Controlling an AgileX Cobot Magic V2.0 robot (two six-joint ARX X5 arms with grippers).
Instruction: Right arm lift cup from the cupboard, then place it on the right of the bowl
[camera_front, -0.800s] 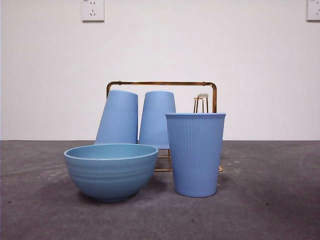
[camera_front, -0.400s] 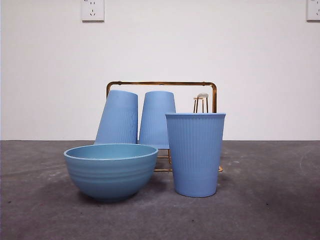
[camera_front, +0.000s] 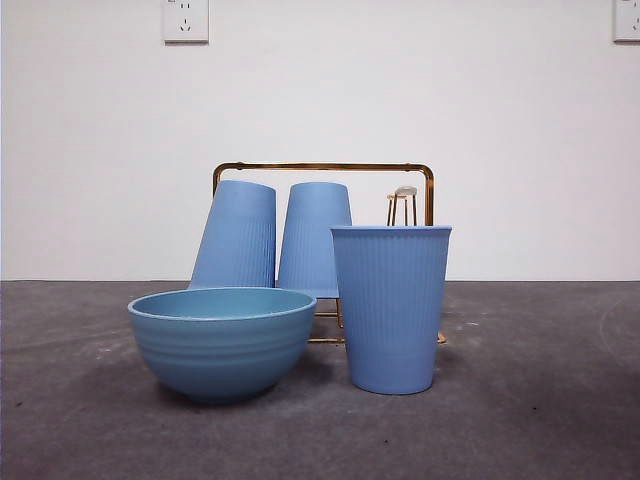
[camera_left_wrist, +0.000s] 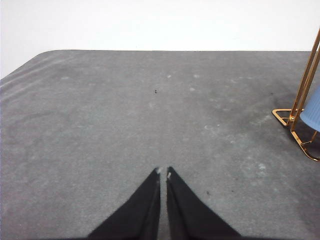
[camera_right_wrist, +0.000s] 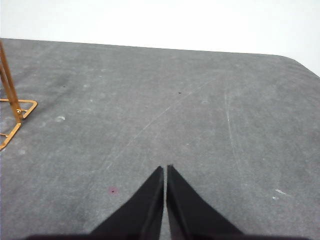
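Above bare grey table (camera_right_wrist: 200, 125), the right gripper (camera_right_wrist: 165, 169) has its two black jaws pressed together tip to tip, with nothing between them. One gold foot of the cupboard (camera_right_wrist: 12, 107) shows at the edge of the right wrist view, well apart from the jaw tips.

The left gripper (camera_left_wrist: 163, 171) is likewise closed and empty over the table. A corner of the cupboard and a sliver of a blue tumbler (camera_left_wrist: 312, 111) show at the edge of the left wrist view, well apart from the tips.

Front view, landmark: the bowl (camera_front: 222, 340).
- The cup (camera_front: 390, 308) stands upright on the table just to the right of the bowl, mouth up. A narrow gap separates them.
- The cupboard (camera_front: 322, 168) stands behind the bowl and the cup.
- Two more tumblers, left (camera_front: 238, 235) and right (camera_front: 312, 235), sit inverted on the cupboard behind the bowl.
- One bare peg (camera_front: 403, 205) rises behind the cup.
- Neither arm appears in this view.
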